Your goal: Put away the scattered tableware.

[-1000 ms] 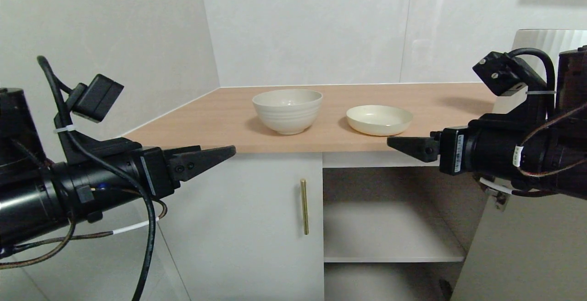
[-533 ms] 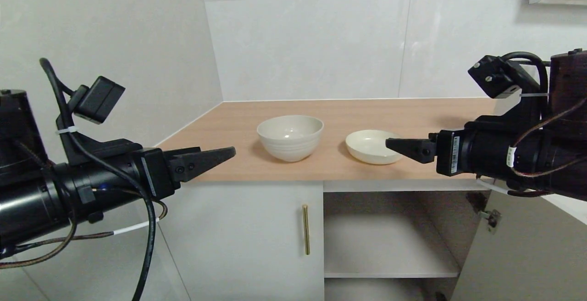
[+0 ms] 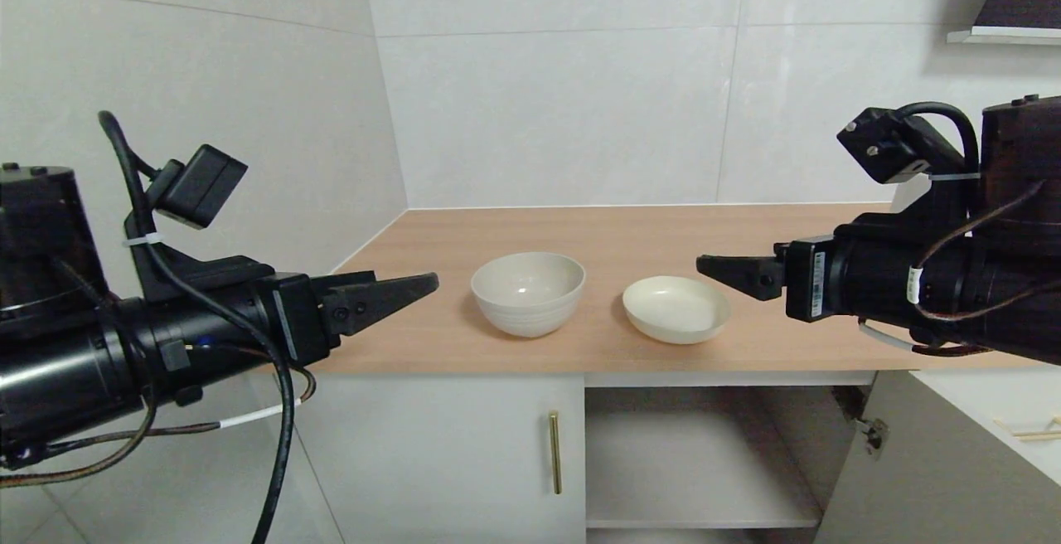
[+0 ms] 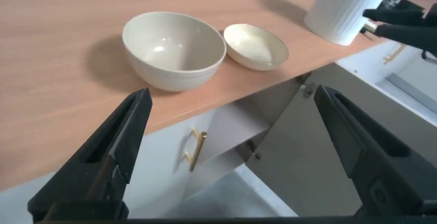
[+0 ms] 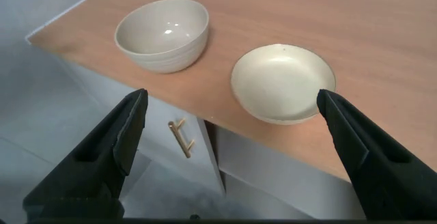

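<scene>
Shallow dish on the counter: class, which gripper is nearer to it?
Right. The right gripper hangs close by the shallow dish, on its right and higher; the left gripper is farther off, left of the bowl that stands between.

Light-wood countertop [image 3: 630,233]. Bears a deep cream ribbed ceramic bowl [image 3: 528,293] and, just beside it (not touching, both near the front edge), a shallow cream round dish [image 3: 675,309].

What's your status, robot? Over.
Open and empty: left hand, right hand. On counter: bowl, dish, untouched. Below, cabinet open. Nothing in the way. Over.
</scene>
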Robot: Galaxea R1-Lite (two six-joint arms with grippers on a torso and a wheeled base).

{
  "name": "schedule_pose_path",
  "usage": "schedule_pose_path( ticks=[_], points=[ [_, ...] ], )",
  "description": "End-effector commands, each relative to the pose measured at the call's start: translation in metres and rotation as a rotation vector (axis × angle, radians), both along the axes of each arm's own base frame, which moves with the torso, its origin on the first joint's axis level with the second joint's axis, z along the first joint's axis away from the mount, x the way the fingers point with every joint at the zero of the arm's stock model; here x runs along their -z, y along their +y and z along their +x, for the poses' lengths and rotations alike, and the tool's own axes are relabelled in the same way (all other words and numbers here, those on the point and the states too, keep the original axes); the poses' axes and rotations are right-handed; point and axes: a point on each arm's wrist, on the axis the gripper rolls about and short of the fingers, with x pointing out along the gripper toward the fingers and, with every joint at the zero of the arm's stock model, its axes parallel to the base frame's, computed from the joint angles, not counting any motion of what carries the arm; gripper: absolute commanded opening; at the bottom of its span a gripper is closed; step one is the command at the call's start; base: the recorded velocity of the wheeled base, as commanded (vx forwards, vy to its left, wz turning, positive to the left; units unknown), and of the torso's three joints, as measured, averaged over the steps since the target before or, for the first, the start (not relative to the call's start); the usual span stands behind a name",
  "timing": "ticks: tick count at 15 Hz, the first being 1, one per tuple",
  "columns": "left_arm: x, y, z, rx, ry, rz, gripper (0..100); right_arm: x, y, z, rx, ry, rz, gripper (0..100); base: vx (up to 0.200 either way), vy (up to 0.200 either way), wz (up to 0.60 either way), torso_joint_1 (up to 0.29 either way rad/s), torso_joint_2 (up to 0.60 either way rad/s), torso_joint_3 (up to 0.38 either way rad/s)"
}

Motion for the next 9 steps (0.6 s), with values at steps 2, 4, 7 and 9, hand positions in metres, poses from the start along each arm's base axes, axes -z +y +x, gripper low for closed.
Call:
schedule_pose_path(
  ticks=[2, 4, 7, 9],
  points=[
    [-0.009, -0.010, 0.017, 0.017, -0.011, -0.006, 100, 0.006, 0.003, 0.017, 0.025, -0.008, -0.004, 100, 0.000, 0.000, 0.00, 0.018, -0.04, -0.023],
    [-0.024, -0.020, 0.051, -0.009, -0.010, -0.005, 100, 0.008, 0.006, 0.048, 0.090, -0.037, 0.011, 100, 0.000, 0.000, 0.00, 0.000, 0.00, 0.000],
    [-0.031, -0.025, 0.066, -0.043, 0.123, 0.051, 100, 0.013, -0.004, 0.075, 0.184, 0.025, 0.030, 100, 0.000, 0.000, 0.00, 0.000, 0.00, 0.000],
    [-0.022, -0.024, 0.064, -0.046, 0.205, 0.083, 100, 0.008, -0.009, 0.086, 0.234, 0.110, 0.057, 100, 0.000, 0.000, 0.00, 0.000, 0.00, 0.000]
  ],
)
